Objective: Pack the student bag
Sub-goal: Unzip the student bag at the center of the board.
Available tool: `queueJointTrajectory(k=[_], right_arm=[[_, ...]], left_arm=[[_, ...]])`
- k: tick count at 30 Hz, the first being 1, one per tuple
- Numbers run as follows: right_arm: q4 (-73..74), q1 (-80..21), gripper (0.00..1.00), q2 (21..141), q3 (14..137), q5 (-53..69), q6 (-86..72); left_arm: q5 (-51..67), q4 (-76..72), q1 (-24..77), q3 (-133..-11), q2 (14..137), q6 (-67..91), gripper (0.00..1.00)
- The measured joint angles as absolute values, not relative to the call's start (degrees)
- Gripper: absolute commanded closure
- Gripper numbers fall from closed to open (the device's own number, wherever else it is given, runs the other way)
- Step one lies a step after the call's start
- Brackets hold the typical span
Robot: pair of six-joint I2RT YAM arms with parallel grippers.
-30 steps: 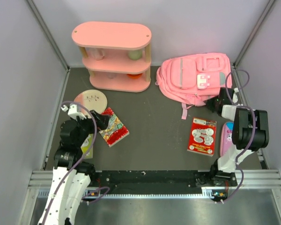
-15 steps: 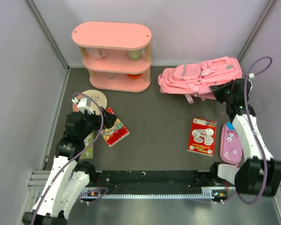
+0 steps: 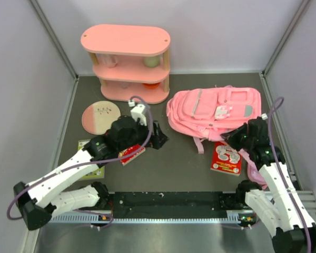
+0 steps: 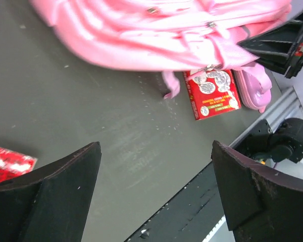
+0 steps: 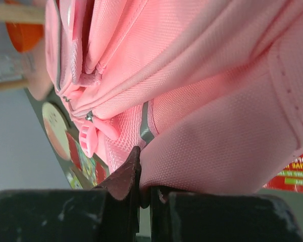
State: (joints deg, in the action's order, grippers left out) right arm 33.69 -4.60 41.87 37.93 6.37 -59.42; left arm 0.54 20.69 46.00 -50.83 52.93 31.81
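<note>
The student bag is a soft pink backpack lying front-up at the right middle of the table, its white buckle flap showing. My right gripper is at the bag's near right edge. In the right wrist view the right gripper is shut, pinching a fold of the bag's pink fabric. My left gripper hangs open just left of the bag, apart from it. In the left wrist view the left gripper holds nothing, with bare mat between its wide fingers and the bag ahead.
A pink three-tier shelf stands at the back. A round plate lies at the left. A colourful book and a green one lie partly under the left arm. A red booklet and a pink pencil case lie near the bag's near edge.
The bag has come left and toward me with my right gripper on it, ending front-up. My left arm swung from the left side to the table's centre beside the bag.
</note>
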Motion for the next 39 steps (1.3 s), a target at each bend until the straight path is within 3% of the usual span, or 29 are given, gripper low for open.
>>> queueJointTrajectory(k=[6,8,19,34,39], right_arm=[[37.7,-9.4,1.0,37.6,36.2,6.5,-59.3],[36.7,-9.5,1.0,32.1,31.6,6.7,-59.1],[39.1,-9.6,1.0,25.8,26.1,9.7,-60.1],[41.8,-9.6,1.0,25.9,32.1,12.0,-62.0],[43.2,-9.6,1.0,25.9,33.9,13.0,-62.8]], left_arm=[[0.7,17.4,55.6,-54.8,63.5,31.3,0.12],[0.1,12.4,59.0,-51.3,64.7,31.2,0.2],[-5.4,-2.9,74.4,-46.8,77.0,37.0,0.25],[-20.7,-15.7,76.5,-47.2,87.7,40.2,0.34],[-24.7,-19.5,76.5,-47.9,90.5,40.2,0.32]])
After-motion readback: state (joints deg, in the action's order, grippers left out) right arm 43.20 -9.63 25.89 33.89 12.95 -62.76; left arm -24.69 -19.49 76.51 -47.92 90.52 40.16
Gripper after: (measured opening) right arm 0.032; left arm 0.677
